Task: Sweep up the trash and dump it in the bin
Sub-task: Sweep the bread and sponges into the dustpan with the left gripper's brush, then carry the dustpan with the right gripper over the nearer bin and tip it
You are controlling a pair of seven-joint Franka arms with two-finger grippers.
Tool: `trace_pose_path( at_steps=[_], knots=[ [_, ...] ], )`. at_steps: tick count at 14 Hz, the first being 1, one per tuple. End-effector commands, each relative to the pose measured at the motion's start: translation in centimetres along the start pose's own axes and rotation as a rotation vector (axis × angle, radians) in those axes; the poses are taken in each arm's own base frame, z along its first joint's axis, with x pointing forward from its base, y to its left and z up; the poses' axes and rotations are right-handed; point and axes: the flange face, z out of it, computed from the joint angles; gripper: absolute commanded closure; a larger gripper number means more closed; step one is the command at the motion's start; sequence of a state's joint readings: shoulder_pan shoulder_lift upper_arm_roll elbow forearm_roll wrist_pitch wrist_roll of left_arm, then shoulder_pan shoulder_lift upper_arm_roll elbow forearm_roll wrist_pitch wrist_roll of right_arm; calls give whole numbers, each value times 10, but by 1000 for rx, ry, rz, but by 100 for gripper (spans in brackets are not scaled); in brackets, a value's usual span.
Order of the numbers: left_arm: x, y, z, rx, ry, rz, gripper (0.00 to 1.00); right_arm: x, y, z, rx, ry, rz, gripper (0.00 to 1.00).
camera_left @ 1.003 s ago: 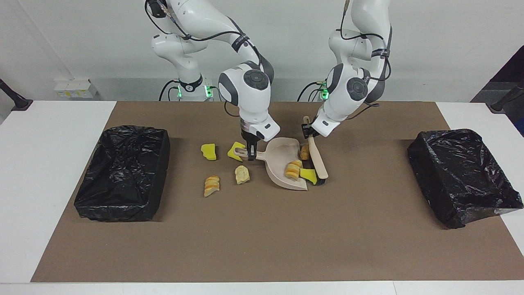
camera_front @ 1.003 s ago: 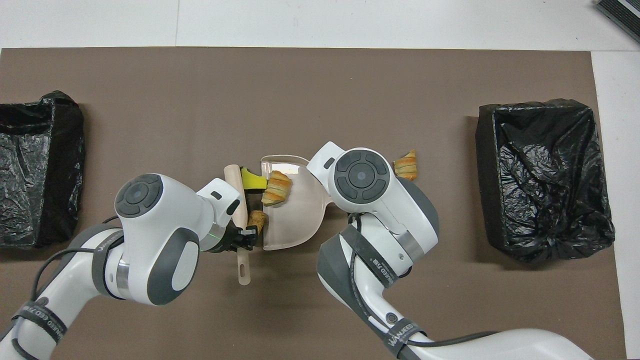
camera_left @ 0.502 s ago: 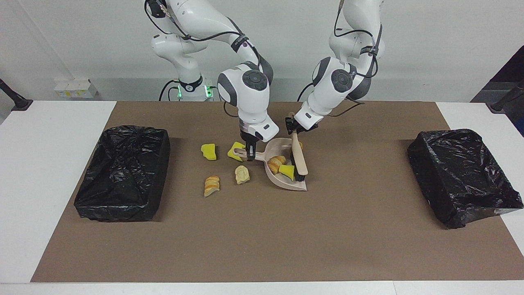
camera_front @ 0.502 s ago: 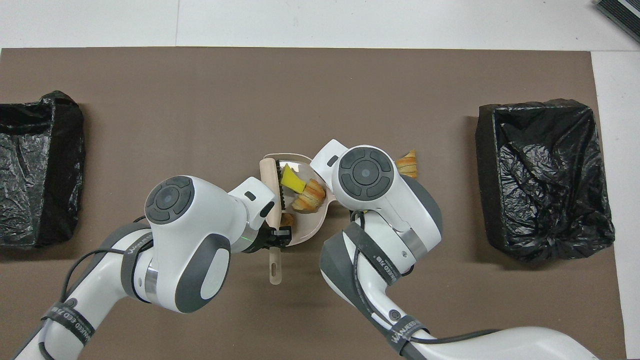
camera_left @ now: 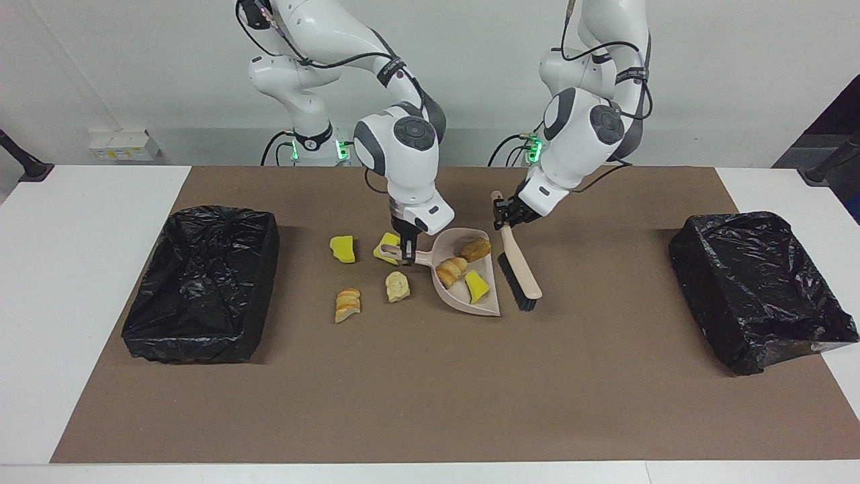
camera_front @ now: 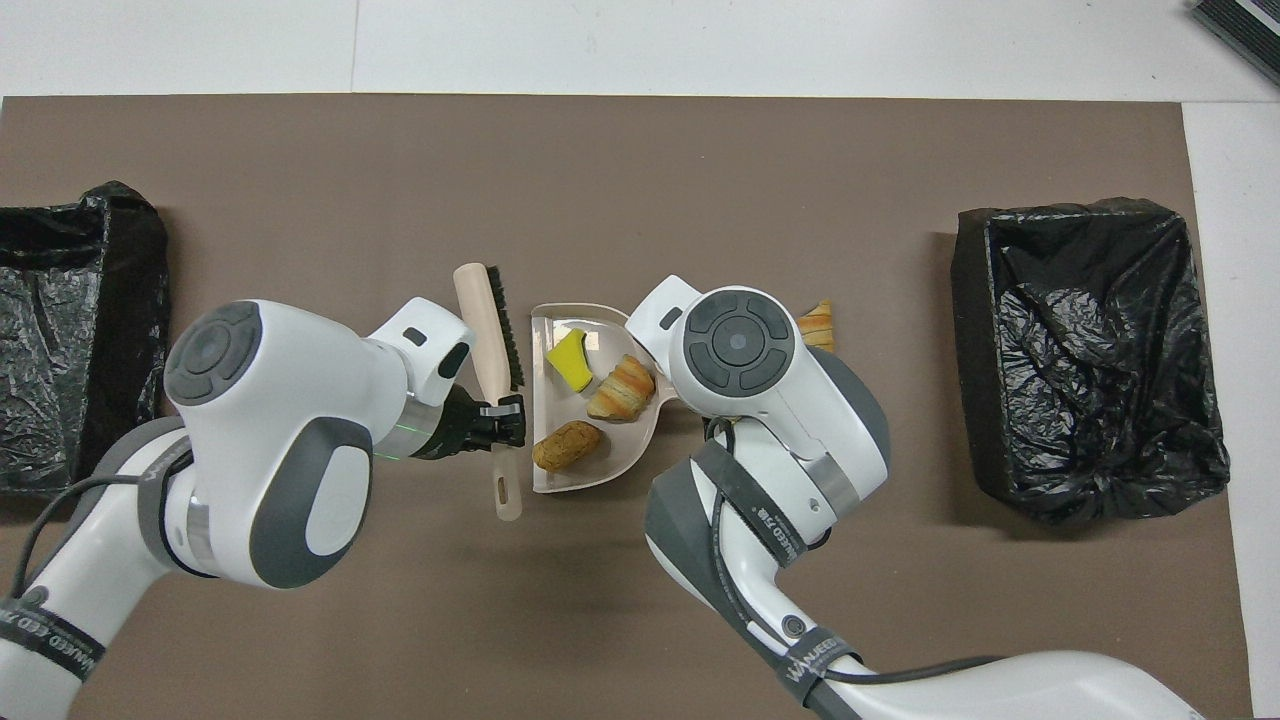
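The sweeping step was partway: the left gripper clamped the brush beside the dustpan, whose handle the right gripper gripped. Three trash bits lay inside; four loose bits beside the handle were still unswept

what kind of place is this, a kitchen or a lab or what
Most likely a robotics lab: two white robot arms mounted at a table with a brown mat, staged foam and bread bits, and two bins lined with black bags.
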State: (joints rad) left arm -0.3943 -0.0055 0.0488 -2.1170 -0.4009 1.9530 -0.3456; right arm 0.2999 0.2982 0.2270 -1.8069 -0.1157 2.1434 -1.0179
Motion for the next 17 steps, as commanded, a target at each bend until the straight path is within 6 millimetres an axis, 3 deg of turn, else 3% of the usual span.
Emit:
trace_pose_path(
  at_steps=[1,5,8,10,14,17],
  knots=[
    [-11,-16,4,48,-63,-8,100,-33,8,-22,-23,58,-36,100],
    [-39,-35,28,135,-78,10,100,-93,11,-55,-39,99,-16,100],
    [-69,-2,45,179,-34,22,100,-132,11,-90,-66,96,-1,100],
    [-93,7,58,200,-13,54,100,-167,11,-113,-85,86,31,100],
    [-138,24,81,224,-11,119,100,-266,17,-134,-99,117,28,100],
    [-163,31,113,234,19,124,100,-358,14,-133,-125,129,-35,100]
  ],
)
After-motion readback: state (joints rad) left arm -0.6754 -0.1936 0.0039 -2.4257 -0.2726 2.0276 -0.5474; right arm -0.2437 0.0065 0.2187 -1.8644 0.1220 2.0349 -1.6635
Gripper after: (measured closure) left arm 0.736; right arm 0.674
